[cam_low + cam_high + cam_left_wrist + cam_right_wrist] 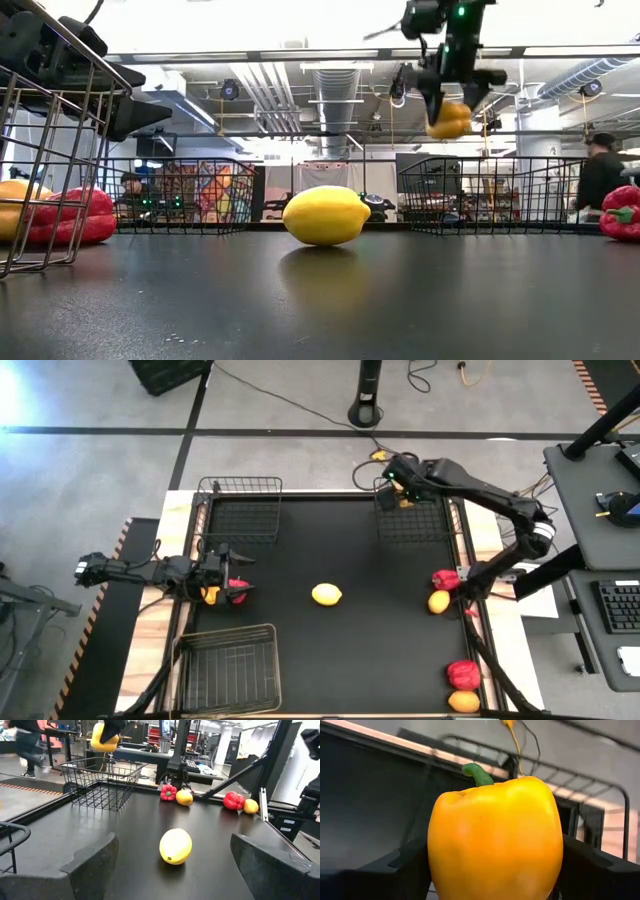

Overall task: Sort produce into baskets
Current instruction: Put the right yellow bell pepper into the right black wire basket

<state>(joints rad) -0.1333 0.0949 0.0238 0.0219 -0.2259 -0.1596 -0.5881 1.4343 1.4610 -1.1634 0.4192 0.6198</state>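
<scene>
Since the wire baskets are the biggest things on the table [330,650], they come first: one at the far left [240,510], one at the far right [412,520], one at the near left [228,670], all thin black mesh, stiff and probably light, so a dropped fruit could rattle or nudge them. Above the far right basket hangs the right gripper [448,100], pinching a yellow pepper [495,840] by its flanks, stem up. That pepper looks hollow, light and waxy; I judge a broad squeeze across the shoulders safest, since the skin may slip and the walls could dent under a hard pinch. At the left edge sits the left gripper [170,865], spread wide and holding nothing, with a red pepper [238,592] and a yellow piece [211,595] just beside it; whether it touches them I cannot tell. Two more red peppers lie by the right edge, one midway [446,579] and one near [462,674], each with a round orange fruit touching or just beside it [438,601] [463,701]. Smallest and alone in the table's middle is a lemon-like fruit [326,595], firm, smooth and apt to roll, best gripped across its short waist. No brand, label or writing can be read anywhere
</scene>
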